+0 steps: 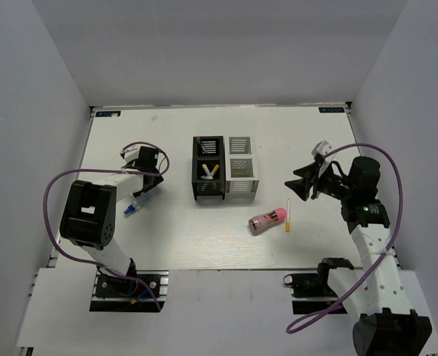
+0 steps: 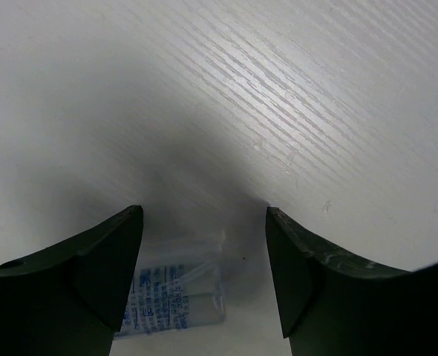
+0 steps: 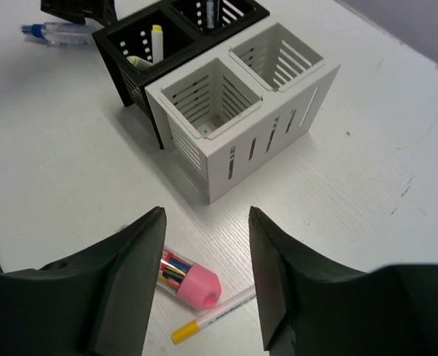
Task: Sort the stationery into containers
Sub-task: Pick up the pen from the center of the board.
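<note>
The black organiser (image 1: 208, 169) and the white organiser (image 1: 242, 169) stand side by side mid-table. The black one holds pens (image 3: 157, 41) in both compartments; the white one (image 3: 241, 111) looks empty. A pink patterned cylinder (image 1: 267, 220) and a yellow-and-white pen (image 1: 287, 219) lie in front of the white one. My right gripper (image 1: 297, 184) is open and empty above them; they show in the right wrist view as cylinder (image 3: 193, 282) and pen (image 3: 215, 311). My left gripper (image 2: 203, 211) is open just over the blue-capped bottle (image 2: 178, 293), which lies flat (image 1: 133, 208).
White walls close in the table on the left, right and back. The left gripper's cable loops over the table's left part. The bottle also shows in the right wrist view (image 3: 59, 31), left of the black organiser (image 3: 141, 44).
</note>
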Robot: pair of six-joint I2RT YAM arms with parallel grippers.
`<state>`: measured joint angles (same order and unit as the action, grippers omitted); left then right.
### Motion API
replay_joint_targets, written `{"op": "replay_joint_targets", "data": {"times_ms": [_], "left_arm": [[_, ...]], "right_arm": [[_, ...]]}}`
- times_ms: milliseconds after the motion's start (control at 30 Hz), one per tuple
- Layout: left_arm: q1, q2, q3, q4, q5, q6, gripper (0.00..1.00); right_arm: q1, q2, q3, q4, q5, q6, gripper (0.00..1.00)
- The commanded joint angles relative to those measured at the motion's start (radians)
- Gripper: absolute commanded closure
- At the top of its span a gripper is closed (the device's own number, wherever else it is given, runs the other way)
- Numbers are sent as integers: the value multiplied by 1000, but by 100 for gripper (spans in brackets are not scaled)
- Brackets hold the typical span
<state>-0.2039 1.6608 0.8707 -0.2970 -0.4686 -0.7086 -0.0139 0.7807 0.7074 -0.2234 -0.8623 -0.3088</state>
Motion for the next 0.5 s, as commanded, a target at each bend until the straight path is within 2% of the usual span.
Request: {"op": "replay_joint_targets", "data": {"times_ms": [0,33,100,167,200,267,333,467], "left_arm": [[6,-22,11,-22,25,1,23],[6,-32,11,-22,34,1,23],[6,-32,11,-22,35,1,22],[6,-41,11,-22,35,1,22],[6,-41,11,-22,35,1,22],[6,-41,11,-31,47,1,22],[6,-59,11,-18,57,1,22],[6,-68,11,2,82,1,22]], "right_arm": [[-9,40,75,-42,55,-44,44],[-8,52,84,-63,60,-76,37],[-8,137,151,-115,113,-153,34],[-8,246,207,-200,155,-196,38],[-15,291,306,-297,216,-199,43],[-23,458,363,-364,236,-211,51],[-31,579,443,-471,279,-239,53],[-24,653,460,-542,367,-266,53]]}}
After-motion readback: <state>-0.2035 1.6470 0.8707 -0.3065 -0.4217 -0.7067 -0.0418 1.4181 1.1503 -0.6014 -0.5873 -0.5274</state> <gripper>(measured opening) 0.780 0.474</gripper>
